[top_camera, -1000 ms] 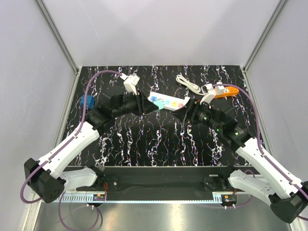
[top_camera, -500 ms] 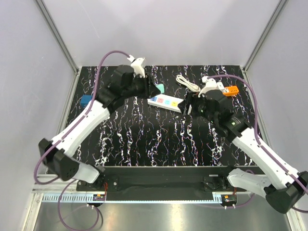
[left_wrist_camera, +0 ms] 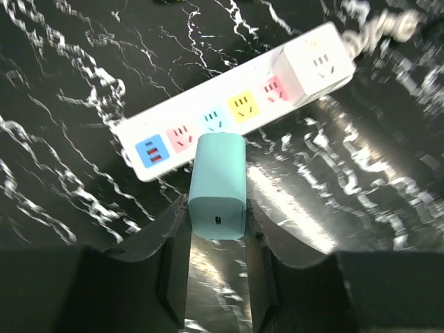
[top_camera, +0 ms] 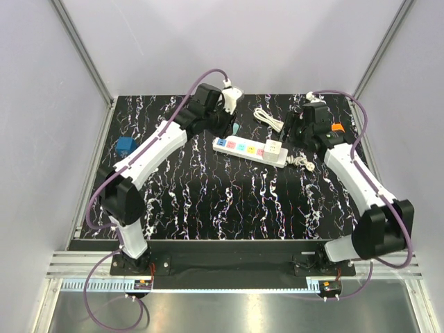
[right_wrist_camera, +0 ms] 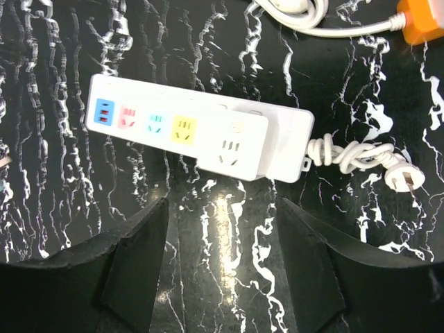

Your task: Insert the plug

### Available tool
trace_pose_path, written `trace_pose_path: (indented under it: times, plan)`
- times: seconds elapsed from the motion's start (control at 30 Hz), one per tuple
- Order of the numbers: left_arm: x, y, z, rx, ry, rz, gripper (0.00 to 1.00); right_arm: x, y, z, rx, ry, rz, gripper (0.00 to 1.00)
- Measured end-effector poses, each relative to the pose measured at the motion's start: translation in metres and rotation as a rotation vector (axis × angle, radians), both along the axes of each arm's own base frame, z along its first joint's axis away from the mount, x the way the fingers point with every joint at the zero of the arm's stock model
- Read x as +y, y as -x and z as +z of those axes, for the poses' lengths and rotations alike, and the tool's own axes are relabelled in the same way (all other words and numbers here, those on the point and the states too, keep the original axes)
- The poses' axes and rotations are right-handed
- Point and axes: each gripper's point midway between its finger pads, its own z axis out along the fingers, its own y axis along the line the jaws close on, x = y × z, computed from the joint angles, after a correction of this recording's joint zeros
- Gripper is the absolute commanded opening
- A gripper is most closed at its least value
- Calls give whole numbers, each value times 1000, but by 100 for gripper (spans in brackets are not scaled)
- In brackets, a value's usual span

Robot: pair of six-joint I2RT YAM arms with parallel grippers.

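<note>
**Plug clamped in left gripper, beside the strip, not in a socket**

Left gripper (left_wrist_camera: 216,216) is closed tight on the teal plug (left_wrist_camera: 218,182), with a finger on each side and the plug's port face towards the wrist camera. In the left wrist view the plug's far end overlaps the edge of the white power strip (left_wrist_camera: 239,107) by the light-blue socket. Can't tell if it touches.

In the top view the plug (top_camera: 236,129) sits just beside the strip (top_camera: 246,148), on its far side. The strip lies flat on the black marbled desk (top_camera: 208,201).

A white adapter cube (right_wrist_camera: 232,146) is on the strip at the cord end. The strip's own bundled cord (right_wrist_camera: 354,163) lies just off that end.

Right gripper (right_wrist_camera: 222,236) has its fingers well apart with nothing between them. It is over bare desk near the strip and not touching it.

An orange item (right_wrist_camera: 423,21) and a coiled white cable (top_camera: 267,118) lie behind the strip. A blue block (top_camera: 125,146) is near the left edge, well apart.
</note>
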Motion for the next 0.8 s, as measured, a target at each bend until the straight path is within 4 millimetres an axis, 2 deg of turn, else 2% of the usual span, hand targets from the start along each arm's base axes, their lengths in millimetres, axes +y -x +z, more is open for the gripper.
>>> trace_pose_path:
  times: [0.17, 0.27, 0.5, 0.7, 0.8]
  plan:
    - [-1, -10, -10, -120, -137, -178, 0, -13, -16, -37, 121, -39, -8, 67]
    - [0, -15, -13, -187, -210, -264, 0, -10, -24, -58, 190, -57, 7, 66]
    - [-2, -21, -20, -308, -324, -458, 0, 0, -42, -84, 256, -79, 33, 64]
    - [-12, -22, -48, -301, -351, -575, 0, -1, -52, -102, 291, -71, 55, 63]
    - [-15, -19, -60, -262, -346, -606, 0, 6, -52, -113, 318, -89, 109, 60]
